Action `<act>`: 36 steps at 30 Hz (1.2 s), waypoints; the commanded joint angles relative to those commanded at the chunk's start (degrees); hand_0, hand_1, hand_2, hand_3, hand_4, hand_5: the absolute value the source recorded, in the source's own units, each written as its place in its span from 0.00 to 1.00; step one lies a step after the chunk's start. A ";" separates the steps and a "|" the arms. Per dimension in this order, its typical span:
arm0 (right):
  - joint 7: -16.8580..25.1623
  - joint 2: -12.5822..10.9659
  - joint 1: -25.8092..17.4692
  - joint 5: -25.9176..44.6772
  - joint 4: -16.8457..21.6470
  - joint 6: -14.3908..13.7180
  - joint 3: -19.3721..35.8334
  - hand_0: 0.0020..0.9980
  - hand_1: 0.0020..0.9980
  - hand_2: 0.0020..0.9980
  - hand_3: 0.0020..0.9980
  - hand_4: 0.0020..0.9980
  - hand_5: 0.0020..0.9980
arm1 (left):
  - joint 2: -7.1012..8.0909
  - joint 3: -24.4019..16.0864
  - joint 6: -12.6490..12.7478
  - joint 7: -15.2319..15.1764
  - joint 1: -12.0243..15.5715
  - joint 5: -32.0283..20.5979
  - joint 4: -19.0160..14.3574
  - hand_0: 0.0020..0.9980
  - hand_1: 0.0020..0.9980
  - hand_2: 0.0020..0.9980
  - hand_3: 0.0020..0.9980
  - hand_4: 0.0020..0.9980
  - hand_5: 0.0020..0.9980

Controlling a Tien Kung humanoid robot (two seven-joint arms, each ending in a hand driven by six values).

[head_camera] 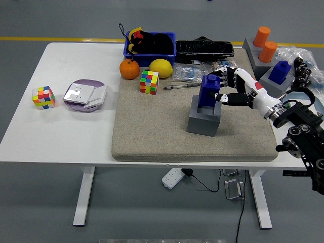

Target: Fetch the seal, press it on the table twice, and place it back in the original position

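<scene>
A: While the blue seal [209, 91] is sitting in the top of the gray box [204, 117], is the right hand [230, 88] holding on to it?

B: Yes. The fingers are wrapping around the seal, with the thumb on the near side, so the hand is gripping it tight. The seal's bottom is going down into the hole in the gray box, and I think the box is its home.

A: So is the robot putting it back or picking it up?

B: From this one look, I cannot tell. The hand is keeping the seal straight up so it fits the hole.

A: What is lying around the gray box?

B: The box is standing on a tan mat [152, 136]. Behind the box, a pen [182, 86] is lying on the mat. Behind it and to the left, a color cube [149, 82] is sitting, well apart.

A: And the left hand?

B: It is not showing anywhere.
</scene>
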 joint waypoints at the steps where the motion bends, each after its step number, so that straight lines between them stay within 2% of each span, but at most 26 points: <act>1: 0.05 0.04 0.06 0.05 -0.12 -0.01 -0.24 0.51 0.40 0.42 0.48 0.63 0.00 | -0.01 0.00 0.00 0.00 0.00 0.00 -0.01 0.82 0.82 0.79 0.84 0.79 0.39; 11: 0.78 0.27 0.85 0.17 -2.11 -0.19 -2.30 0.51 0.40 0.42 0.48 0.64 0.00 | 0.01 0.16 -0.02 0.02 -0.07 -0.07 0.02 0.82 0.82 0.79 0.84 0.79 0.39; 36: 1.99 0.79 1.36 -1.06 -6.25 -0.88 -3.21 0.51 0.40 0.42 0.48 0.64 0.00 | -0.06 0.24 -0.07 0.02 -0.04 -0.12 0.03 0.82 0.82 0.79 0.84 0.80 0.39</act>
